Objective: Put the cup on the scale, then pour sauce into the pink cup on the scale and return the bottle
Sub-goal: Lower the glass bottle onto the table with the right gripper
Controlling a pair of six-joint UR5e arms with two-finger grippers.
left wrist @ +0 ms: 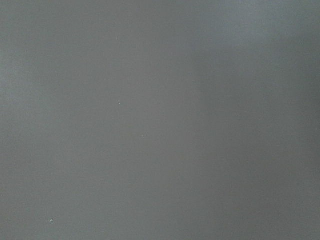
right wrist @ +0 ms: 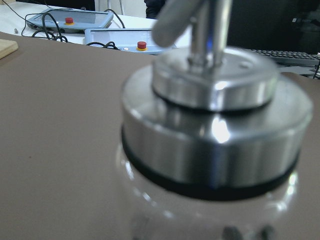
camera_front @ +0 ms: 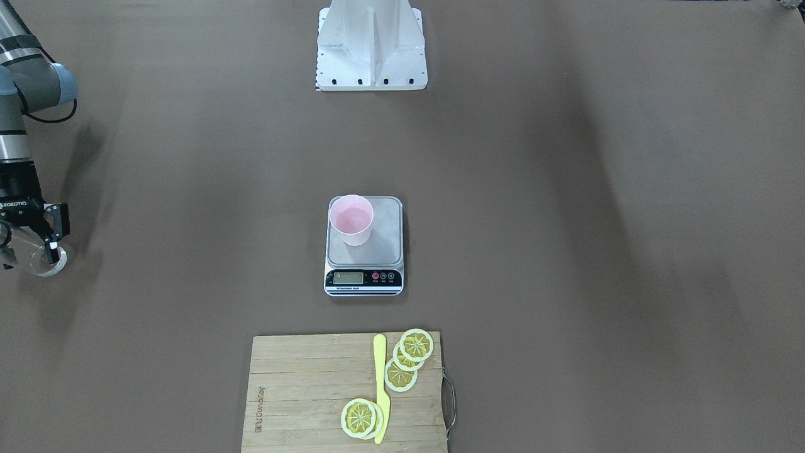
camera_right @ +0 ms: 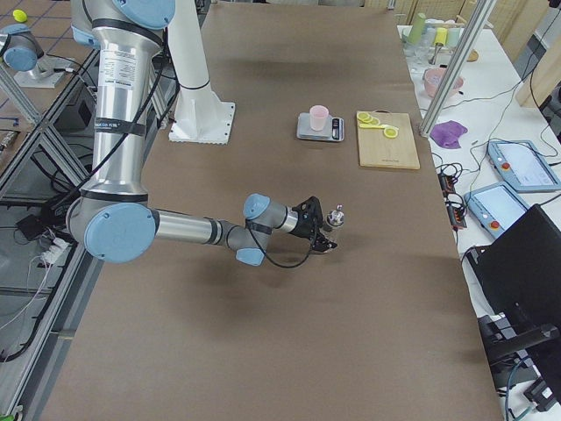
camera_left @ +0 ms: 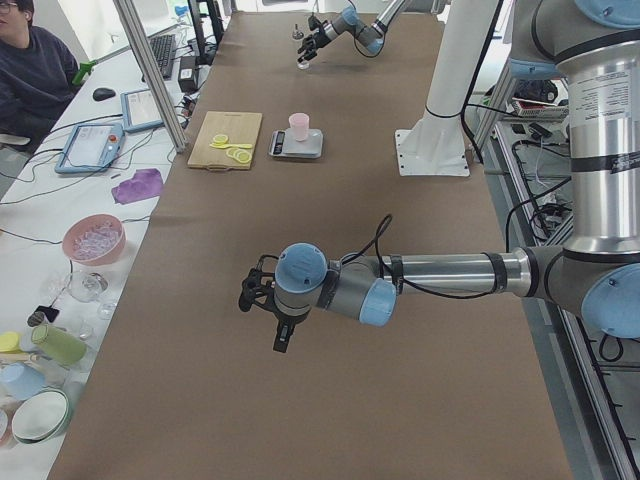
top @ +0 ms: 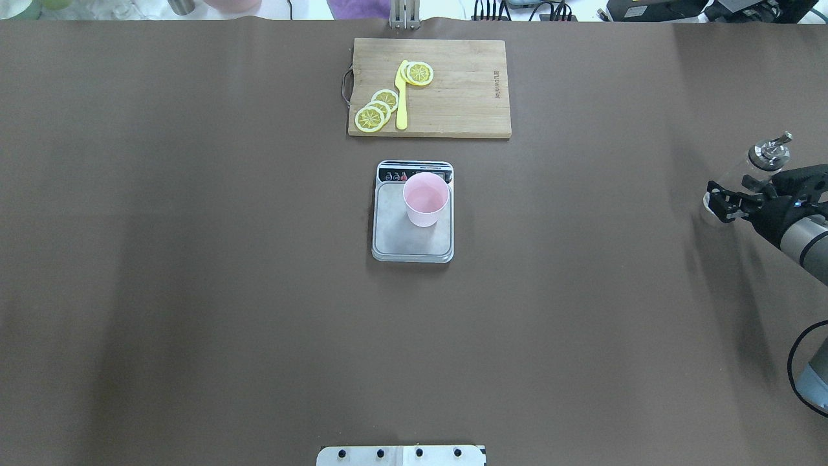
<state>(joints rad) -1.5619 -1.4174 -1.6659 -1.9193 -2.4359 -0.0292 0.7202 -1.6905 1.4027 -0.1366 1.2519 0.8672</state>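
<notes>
The cup (camera_front: 351, 220) stands on the scale (camera_front: 379, 250) mid-worktop (camera_front: 566, 251). Far off at the edge, the right gripper (camera_front: 29, 253) has its jaws closed round the bottle (top: 768, 154), whose clear glass body is barely legible. The left gripper (camera_left: 262, 293) is empty, its jaws open.

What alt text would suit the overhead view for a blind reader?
A pink cup stands on a steel kitchen scale at the centre of a brown table. Beyond it lies a cutting board with lemon slices; at the right edge, the right gripper flanks a glass bottle.
</notes>
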